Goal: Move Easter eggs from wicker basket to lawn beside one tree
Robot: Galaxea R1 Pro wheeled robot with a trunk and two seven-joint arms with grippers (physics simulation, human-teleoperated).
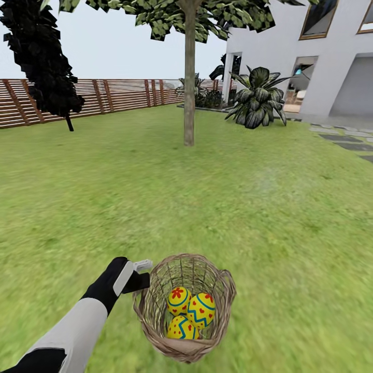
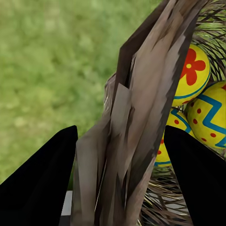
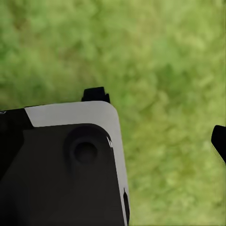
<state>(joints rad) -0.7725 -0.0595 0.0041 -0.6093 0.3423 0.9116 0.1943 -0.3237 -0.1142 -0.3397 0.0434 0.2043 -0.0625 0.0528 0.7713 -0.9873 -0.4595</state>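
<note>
The wicker basket (image 1: 185, 305), with 3 Easter eggs (image 1: 189, 312) inside, is clamped at its rim by the left gripper (image 2: 120, 181); carriage toward the tree (image 1: 189, 77) is called for next. The right gripper is open and empty.

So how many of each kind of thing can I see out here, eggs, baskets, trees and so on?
Painted eggs: 3, at and, all in the basket
Wicker basket: 1, its rim between the left pincer's fingers
Pale-trunked tree: 1
Dark columnar tree: 1
Palm-like plants: about 3
Total: about 9
</note>
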